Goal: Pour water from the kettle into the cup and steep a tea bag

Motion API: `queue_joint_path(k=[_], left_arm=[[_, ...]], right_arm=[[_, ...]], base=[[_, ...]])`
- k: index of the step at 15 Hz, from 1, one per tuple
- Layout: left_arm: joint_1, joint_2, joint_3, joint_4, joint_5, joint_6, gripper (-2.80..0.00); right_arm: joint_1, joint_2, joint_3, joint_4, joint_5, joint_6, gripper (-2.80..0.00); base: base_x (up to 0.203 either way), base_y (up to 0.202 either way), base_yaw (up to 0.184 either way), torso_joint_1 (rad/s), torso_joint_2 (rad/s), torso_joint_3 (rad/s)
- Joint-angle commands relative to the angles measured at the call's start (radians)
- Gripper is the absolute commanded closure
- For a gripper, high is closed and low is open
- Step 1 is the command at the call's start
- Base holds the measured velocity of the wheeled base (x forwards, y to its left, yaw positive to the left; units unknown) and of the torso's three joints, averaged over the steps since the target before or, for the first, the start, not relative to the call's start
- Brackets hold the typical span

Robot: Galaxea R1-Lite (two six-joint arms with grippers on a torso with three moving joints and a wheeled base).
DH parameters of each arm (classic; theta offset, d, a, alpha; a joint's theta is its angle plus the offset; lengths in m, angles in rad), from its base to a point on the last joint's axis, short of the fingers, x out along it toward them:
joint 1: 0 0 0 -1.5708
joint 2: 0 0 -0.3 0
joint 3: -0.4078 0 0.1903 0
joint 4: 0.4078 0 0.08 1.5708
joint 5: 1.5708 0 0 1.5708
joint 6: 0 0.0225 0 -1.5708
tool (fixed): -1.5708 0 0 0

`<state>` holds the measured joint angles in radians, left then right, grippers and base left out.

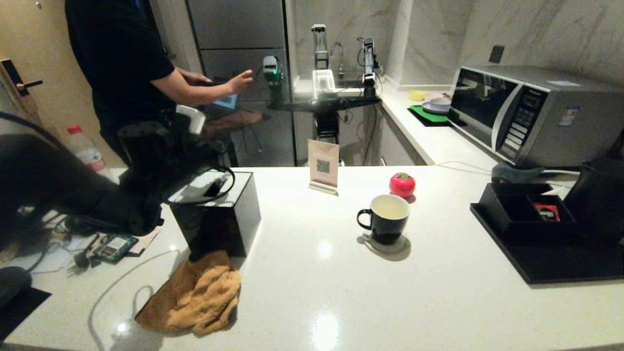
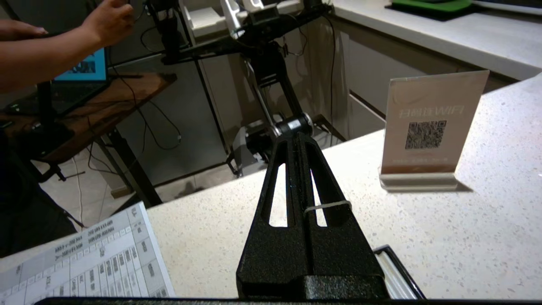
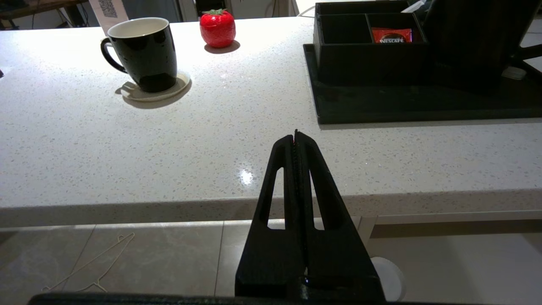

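The cup, a black mug with a white inside, stands on a pale coaster at mid-counter and holds pale yellowish water. It also shows in the right wrist view as the cup. The black kettle sits on a black tray at the right; the right wrist view shows the kettle too. No tea bag shows in any view. My left arm reaches over a black box; the left gripper is shut and empty. Low before the counter's front edge, the right gripper is shut and empty.
A black box and an orange towel lie at the left. A QR sign and a red tomato-shaped thing stand behind the cup. An organiser with a red sachet sits beside a microwave. A person stands beyond the counter.
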<state>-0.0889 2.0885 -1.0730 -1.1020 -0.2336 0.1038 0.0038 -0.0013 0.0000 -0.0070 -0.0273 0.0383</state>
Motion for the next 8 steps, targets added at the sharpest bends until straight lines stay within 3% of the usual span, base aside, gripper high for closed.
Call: queue_joint_path(k=[1,8], left_arm=[[0.004,0.008,-0.031,-0.006,-0.001,0.002,0.00],[0.005,0.009,0.004,-0.008,-0.001,0.006,0.00]], right_arm=[[0.000,0.001,0.000,-0.001,0.000,0.000,0.00],[0.001,0.001,0.000,-0.001,0.000,0.000,0.00]], base=[[0.000,0.000,0.000,0.000,0.00,0.000],[0.000,0.000,0.000,0.000,0.00,0.000]])
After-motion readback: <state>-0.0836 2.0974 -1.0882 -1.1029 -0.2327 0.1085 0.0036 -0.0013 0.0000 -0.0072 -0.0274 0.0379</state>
